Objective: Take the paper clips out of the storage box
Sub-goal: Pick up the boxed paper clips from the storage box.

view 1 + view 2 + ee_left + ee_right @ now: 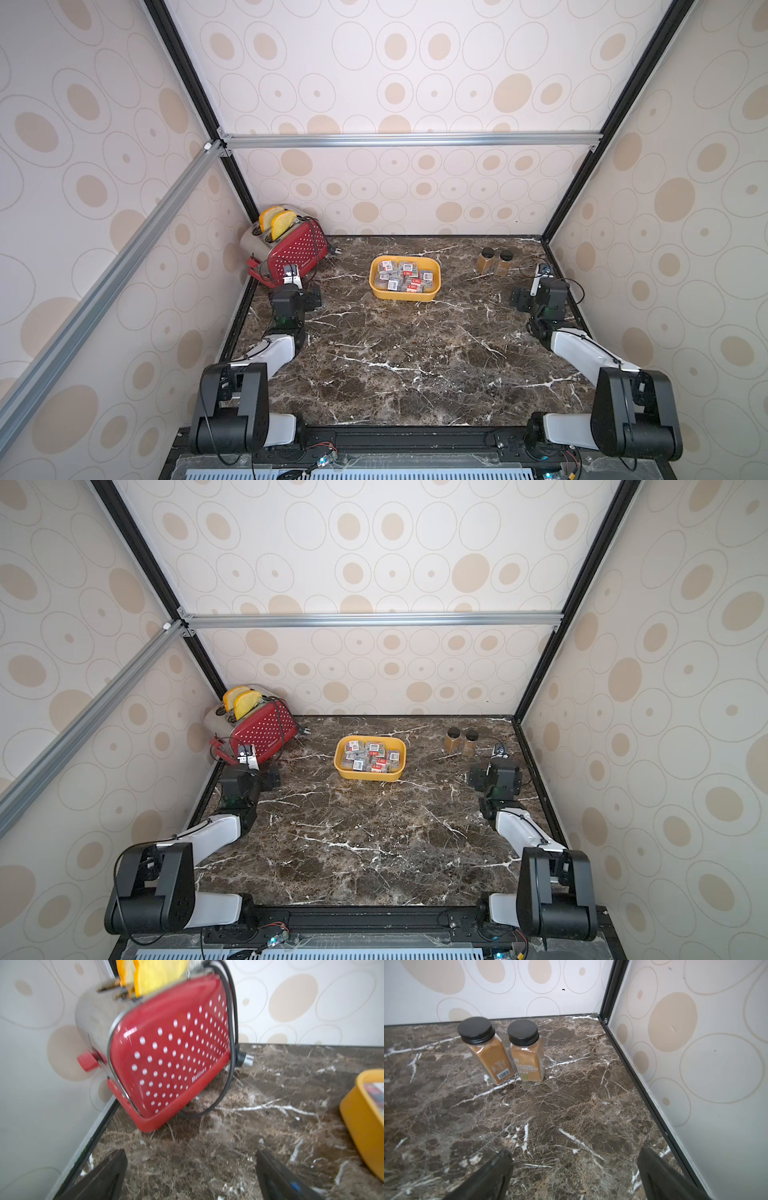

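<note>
- Location: you will find the paper clips (405,275), small clear boxes of coloured clips, heaped inside the yellow storage box (402,296). It stands mid-width toward the far side of the worktop (395,353). None is out yet.
- Claw state: the left claw (191,1153) stands with jaws wide apart and empty, close to the red polka-dot toaster (166,1053) at far left. The right claw (575,1152) is likewise spread and empty, near two spice jars at far right. Both are well apart from the tub.
- Handling, as judged: expect each clip box to be light, rigid and smooth-walled, so liable to slip. They lie touching, some tilted. Take an uppermost one from above, across its narrower sides.
- Risk: the tub looks light; it may slide or lift with a wedged box.
- Writing: the right-hand jar (527,1053) reads "GROUND CINNAMON"; the left-hand jar (488,1051) shows a barcode. The clip labels are white and red, with text too small to read. The toaster's white brand word is blurred.
</note>
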`<act>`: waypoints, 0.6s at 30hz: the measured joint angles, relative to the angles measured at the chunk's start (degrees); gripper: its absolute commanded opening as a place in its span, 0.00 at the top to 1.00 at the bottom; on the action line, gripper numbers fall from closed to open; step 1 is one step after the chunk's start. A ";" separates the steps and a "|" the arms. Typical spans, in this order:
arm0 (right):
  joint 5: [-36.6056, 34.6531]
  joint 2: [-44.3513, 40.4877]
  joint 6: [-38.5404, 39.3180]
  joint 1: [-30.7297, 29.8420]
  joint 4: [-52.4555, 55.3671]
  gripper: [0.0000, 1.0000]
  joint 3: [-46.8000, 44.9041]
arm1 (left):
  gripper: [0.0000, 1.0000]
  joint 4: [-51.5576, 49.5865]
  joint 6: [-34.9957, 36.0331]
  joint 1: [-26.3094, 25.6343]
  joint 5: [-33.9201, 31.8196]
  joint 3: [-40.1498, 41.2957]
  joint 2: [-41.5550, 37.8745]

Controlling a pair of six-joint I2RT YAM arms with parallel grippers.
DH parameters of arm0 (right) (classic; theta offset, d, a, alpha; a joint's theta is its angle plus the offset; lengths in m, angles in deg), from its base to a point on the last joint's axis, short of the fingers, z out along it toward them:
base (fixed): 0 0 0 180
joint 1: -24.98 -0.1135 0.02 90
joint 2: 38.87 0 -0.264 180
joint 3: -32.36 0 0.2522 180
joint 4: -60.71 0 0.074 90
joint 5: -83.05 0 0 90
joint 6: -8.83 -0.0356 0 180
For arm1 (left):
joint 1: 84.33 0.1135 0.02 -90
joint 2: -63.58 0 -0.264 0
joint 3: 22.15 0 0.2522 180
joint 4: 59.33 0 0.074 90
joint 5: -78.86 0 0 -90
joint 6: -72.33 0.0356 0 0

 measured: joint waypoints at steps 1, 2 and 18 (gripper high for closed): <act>0.72 -0.57 -1.77 0.07 2.27 0.00 1.07 | 0.01 -1.60 -0.15 0.00 0.24 -1.38 -0.70; 1.70 -1.18 -3.48 0.13 4.61 0.00 2.03 | 0.01 -3.26 -0.39 0.00 0.44 -2.62 -1.36; 17.22 -0.31 -6.27 -9.51 33.79 0.00 18.97 | 0.02 -31.30 -5.35 -8.85 3.91 -21.57 -4.17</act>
